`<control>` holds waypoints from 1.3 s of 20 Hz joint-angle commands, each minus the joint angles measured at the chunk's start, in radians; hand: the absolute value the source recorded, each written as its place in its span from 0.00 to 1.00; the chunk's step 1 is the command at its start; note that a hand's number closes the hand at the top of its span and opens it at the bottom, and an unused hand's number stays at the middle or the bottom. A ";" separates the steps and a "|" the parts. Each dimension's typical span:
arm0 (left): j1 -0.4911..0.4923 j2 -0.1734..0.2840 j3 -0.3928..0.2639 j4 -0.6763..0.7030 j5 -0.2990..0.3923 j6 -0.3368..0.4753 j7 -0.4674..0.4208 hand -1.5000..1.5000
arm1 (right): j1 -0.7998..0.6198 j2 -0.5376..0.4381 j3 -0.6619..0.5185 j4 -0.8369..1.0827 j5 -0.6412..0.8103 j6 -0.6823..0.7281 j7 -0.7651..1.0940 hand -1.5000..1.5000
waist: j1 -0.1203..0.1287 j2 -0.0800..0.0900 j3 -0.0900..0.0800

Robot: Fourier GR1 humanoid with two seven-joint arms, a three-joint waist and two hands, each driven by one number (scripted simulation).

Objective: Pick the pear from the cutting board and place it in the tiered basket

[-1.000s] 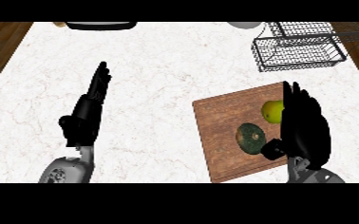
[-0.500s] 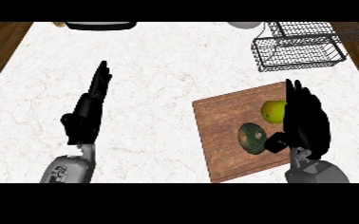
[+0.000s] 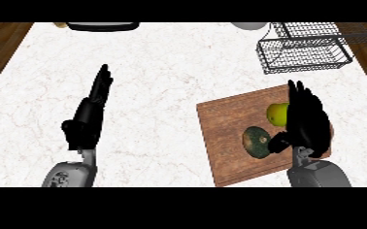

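— Two things sit on the cutting board [image 3: 229, 150] at the worktop's [image 3: 165, 87] near right corner: the yellow-green pear [image 3: 276, 113] toward the board's far side, and a dark green rounded fruit or vegetable [image 3: 255, 141] just nearer. Which step do you make this?

— The reach, I'd say. The right hand [image 3: 308, 121] is over the board's right side, fingers straight and pointing toward the far edge, thumb out toward the dark green thing. It covers the pear's right side but nothing is curled round the pear, so no grasp yet.

— Is it touching the pear?

— Can't tell from this steep view; they overlap, no more than that.

— And the left hand [image 3: 90, 114]?

— Resting open near the worktop's near left, fingers straight, holding nothing.

— So what does the next move call for?

— Closing fingers and thumb round the pear alone, keeping clear of the dark green neighbour just beside it. Then a lift and a carry toward the far right corner, where the wire tiered basket [image 3: 305, 48] stands, just beyond the board.

— Anything else up there?

— A dark dish [image 3: 102, 26] and a pale bowl [image 3: 249, 25] along the far edge, both cut off.
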 commanded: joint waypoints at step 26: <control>0.031 -0.028 -0.015 -0.066 -0.028 -0.004 0.039 0.50 | -0.171 -0.141 0.088 0.248 0.047 0.319 -0.370 1.00 | 0.008 0.003 0.005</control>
